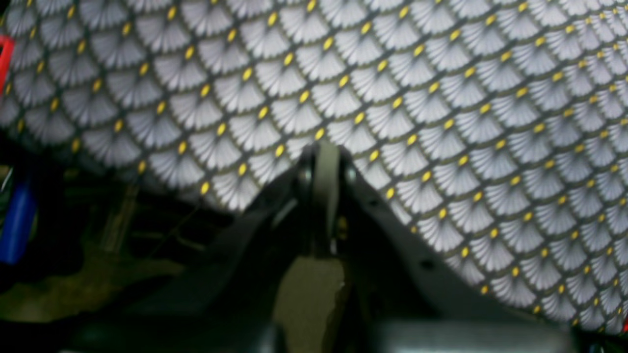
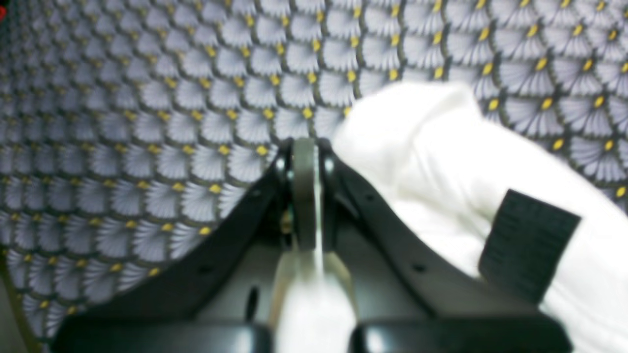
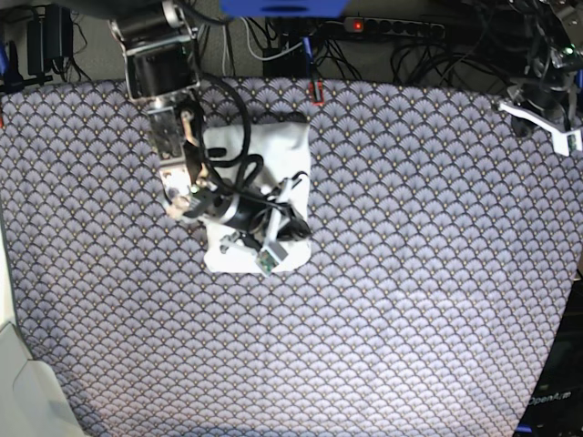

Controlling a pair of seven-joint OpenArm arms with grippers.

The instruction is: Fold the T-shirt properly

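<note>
The T-shirt point(image 3: 264, 150) lies as a folded white rectangle on the patterned tablecloth point(image 3: 410, 273), left of centre in the base view. My right gripper point(image 3: 264, 232) hangs over its lower part. In the right wrist view this gripper point(image 2: 304, 144) is shut at the T-shirt's point(image 2: 431, 162) edge, and a thin strip of white cloth shows between its fingers. White cloth bulges up on its right, with the black tag point(image 2: 530, 240) close by. My left gripper point(image 1: 324, 147) is shut and empty near the back right table edge point(image 3: 537, 114), far from the shirt.
A power strip point(image 3: 392, 25) and cables lie behind the table's back edge. In the left wrist view the tablecloth edge point(image 1: 162, 181) drops to dark floor, with a blue object point(image 1: 17, 220) below it and a red piece point(image 1: 5, 54) at the far left.
</note>
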